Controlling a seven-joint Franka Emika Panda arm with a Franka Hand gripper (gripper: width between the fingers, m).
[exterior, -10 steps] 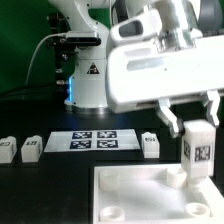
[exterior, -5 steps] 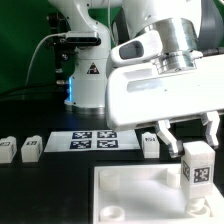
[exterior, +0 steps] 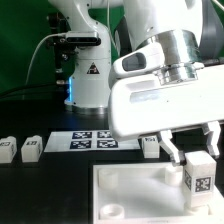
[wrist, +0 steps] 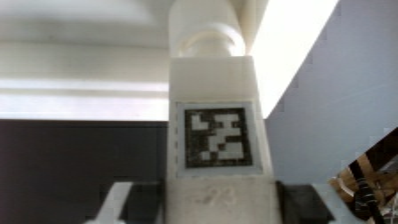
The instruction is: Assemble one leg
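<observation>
My gripper (exterior: 196, 152) is shut on a leg (exterior: 199, 176), a small white block with a black-and-white tag facing the camera. I hold it upright over the near right corner of the large white plate (exterior: 130, 195) at the exterior view's right, its lower end at the plate's top. In the wrist view the leg (wrist: 217, 120) fills the middle, tag toward the camera, with a finger (wrist: 128, 204) pressed on each side and its rounded far end against the plate (wrist: 89, 80). Three more legs (exterior: 30, 148) lie on the table.
The marker board (exterior: 93, 141) lies flat behind the plate. Two legs sit at the exterior view's left (exterior: 6, 149) and one (exterior: 150, 145) right of the marker board. The robot base (exterior: 88, 75) stands behind.
The gripper has moved down and slightly toward the exterior view's right with the leg, bringing it lower onto the plate's near right corner.
</observation>
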